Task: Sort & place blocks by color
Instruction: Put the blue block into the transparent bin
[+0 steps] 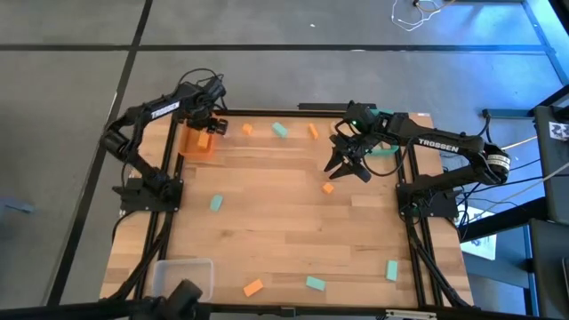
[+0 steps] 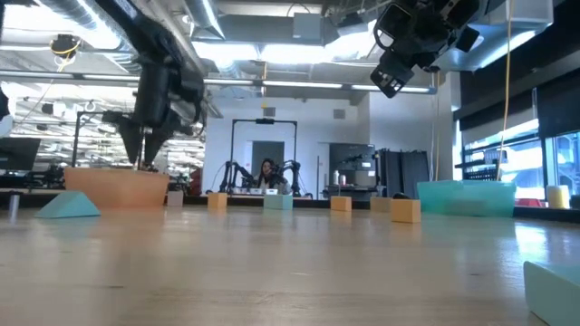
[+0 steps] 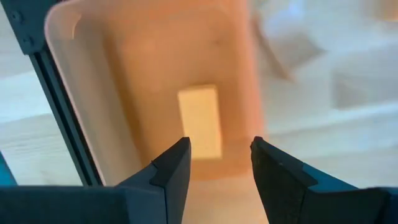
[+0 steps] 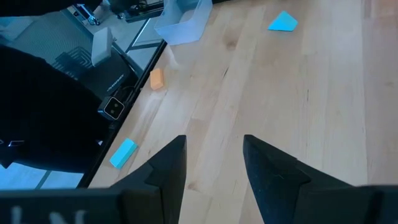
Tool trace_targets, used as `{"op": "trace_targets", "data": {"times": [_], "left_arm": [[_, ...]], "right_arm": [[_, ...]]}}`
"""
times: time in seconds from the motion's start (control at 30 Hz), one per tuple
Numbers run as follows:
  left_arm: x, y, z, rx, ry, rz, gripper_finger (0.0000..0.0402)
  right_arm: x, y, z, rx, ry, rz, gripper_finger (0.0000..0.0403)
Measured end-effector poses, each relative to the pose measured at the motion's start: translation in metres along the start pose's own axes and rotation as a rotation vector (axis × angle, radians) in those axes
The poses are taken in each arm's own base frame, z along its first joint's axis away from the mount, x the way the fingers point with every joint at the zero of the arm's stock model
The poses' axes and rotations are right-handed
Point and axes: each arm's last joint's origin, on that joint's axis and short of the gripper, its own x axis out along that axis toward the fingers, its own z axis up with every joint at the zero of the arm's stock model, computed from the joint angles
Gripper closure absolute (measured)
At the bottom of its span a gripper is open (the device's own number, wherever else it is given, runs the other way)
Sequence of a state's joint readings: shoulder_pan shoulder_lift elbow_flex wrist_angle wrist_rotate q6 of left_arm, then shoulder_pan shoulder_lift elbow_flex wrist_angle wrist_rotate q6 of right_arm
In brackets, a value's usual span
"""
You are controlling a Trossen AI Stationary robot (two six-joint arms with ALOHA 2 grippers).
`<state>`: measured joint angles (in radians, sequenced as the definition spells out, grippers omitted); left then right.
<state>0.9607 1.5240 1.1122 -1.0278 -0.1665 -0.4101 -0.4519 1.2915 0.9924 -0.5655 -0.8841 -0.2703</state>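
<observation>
My left gripper (image 1: pixel 210 123) hangs open and empty over the orange bin (image 1: pixel 196 142) at the table's far left. In the left wrist view its fingers (image 3: pixel 221 155) stand above an orange block (image 3: pixel 200 121) that lies flat on the bin's floor. My right gripper (image 1: pixel 348 162) is open and empty, raised above the table right of centre; it also shows in the right wrist view (image 4: pixel 214 152). An orange block (image 1: pixel 328 188) lies on the table just near of it. More orange blocks (image 1: pixel 247 130) and teal blocks (image 1: pixel 279 130) lie scattered on the table.
A teal bin (image 1: pixel 384 151) stands at the far right under my right arm. A clear bin (image 1: pixel 184 271) stands at the near left corner. An orange block (image 1: pixel 253 287) and teal blocks (image 1: pixel 315 284) lie along the near edge. Another teal block (image 1: pixel 216 203) lies left of centre.
</observation>
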Motion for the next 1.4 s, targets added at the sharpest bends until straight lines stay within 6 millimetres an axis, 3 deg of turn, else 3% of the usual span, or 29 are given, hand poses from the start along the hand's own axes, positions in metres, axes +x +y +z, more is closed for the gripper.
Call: {"op": "trace_targets", "data": {"times": [0.2, 0.57, 0.8, 1.03, 1.4], "left_arm": [[-0.034, -0.017, -0.037, -0.003, 0.047, -0.063, 0.0244], [-0.061, -0.066, -0.116, 0.086, 0.274, -0.100, 0.0243], [-0.070, -0.092, -0.154, 0.114, 0.277, -0.123, 0.0243], [-0.076, -0.106, -0.185, 0.067, 0.236, -0.125, 0.0243], [-0.068, -0.123, -0.215, 0.063, 0.188, -0.033, 0.0243]], "right_arm": [[0.000, 0.000, 0.000, 0.000, 0.000, 0.000, 0.0244], [0.000, 0.000, 0.000, 0.000, 0.000, 0.000, 0.0244], [0.000, 0.000, 0.000, 0.000, 0.000, 0.000, 0.0243], [0.000, 0.000, 0.000, 0.000, 0.000, 0.000, 0.0243], [0.000, 0.000, 0.000, -0.022, 0.000, 0.001, 0.0244]]}}
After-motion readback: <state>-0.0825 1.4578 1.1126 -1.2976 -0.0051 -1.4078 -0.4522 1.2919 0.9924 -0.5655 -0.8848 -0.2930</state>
